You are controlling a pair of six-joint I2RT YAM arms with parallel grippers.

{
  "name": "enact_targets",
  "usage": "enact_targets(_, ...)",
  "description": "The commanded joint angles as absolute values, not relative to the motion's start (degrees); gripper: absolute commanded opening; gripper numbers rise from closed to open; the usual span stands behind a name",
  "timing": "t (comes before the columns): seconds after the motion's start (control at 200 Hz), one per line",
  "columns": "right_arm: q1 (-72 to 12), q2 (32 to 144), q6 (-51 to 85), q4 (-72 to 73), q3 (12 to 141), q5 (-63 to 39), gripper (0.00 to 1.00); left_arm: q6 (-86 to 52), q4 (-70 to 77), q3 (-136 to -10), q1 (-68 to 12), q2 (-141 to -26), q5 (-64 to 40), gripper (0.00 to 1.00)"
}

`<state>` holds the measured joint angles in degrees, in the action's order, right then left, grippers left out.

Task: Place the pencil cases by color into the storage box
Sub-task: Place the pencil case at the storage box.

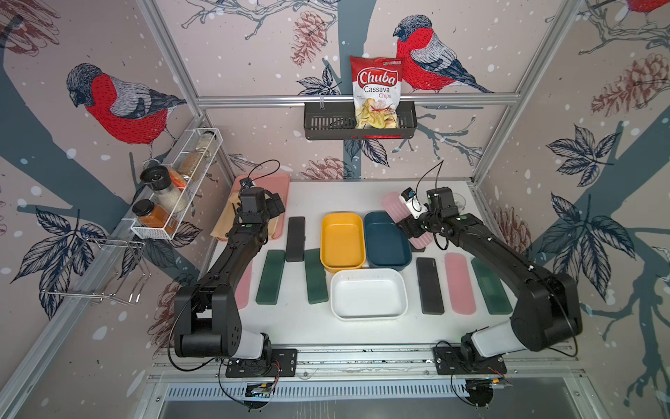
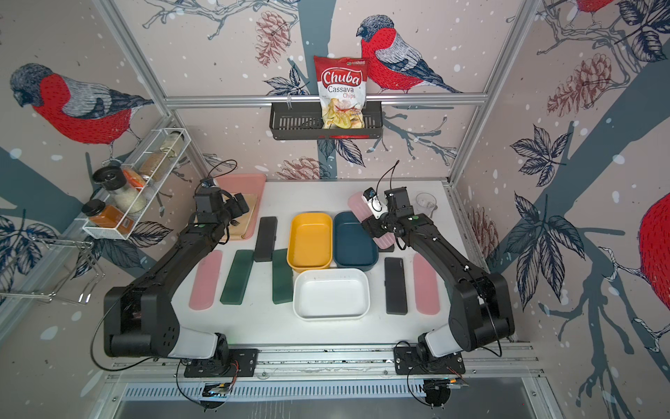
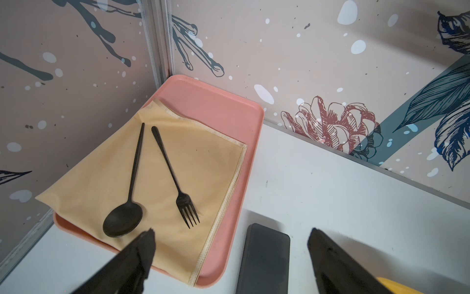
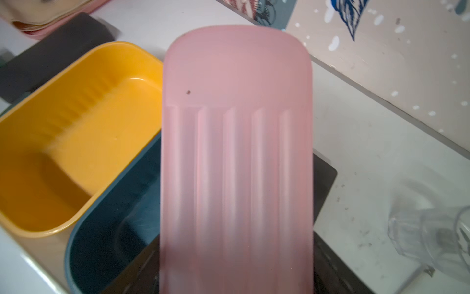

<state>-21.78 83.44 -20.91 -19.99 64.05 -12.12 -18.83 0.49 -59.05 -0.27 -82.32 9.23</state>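
My right gripper [image 1: 411,225] is shut on a pink pencil case [image 1: 393,206], held tilted over the blue storage box [image 1: 386,237]; the ribbed case [image 4: 236,152] fills the right wrist view and hides the jaws. A yellow box [image 1: 342,241] and a white box [image 1: 368,294] adjoin the blue one. Flat on the table lie black [image 1: 295,239], green [image 1: 271,277], green [image 1: 316,275], black [image 1: 429,286], pink [image 1: 459,283] and green [image 1: 487,286] cases. My left gripper [image 3: 231,231] hangs open over the tray edge, beside the black case [image 3: 264,257].
A pink tray [image 3: 223,107] with a tan cloth, a spoon and a fork sits in the back left corner. A clear glass [image 4: 432,234] stands at the back right. Another black case [image 1: 418,248] lies under the held one. A wire spice rack [image 1: 174,188] hangs on the left wall.
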Motion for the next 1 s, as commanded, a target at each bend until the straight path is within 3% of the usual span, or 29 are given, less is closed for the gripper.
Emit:
enact_targets(0.0,-23.98,80.61,-27.82,-19.13,61.94,-16.61,0.48,-19.95,-0.24,-59.46,-0.42,-81.83,8.92,0.97)
enact_targets(0.345,-34.8,74.82,-36.53,-21.27,56.17,-19.57,0.46,-21.22,-4.37,-60.64,-0.35,-81.43,8.34,0.97)
enact_targets(0.755,-50.69,73.47,-32.16,-24.65,53.39,-14.02,0.45,-21.05,-9.16,-62.05,-0.37,-81.31,8.59,0.97)
enact_targets(0.996,-54.67,74.66,-32.53,-24.88,50.3,-12.31,0.46,-21.27,-10.09,-61.96,-0.4,-80.53,8.57,0.97)
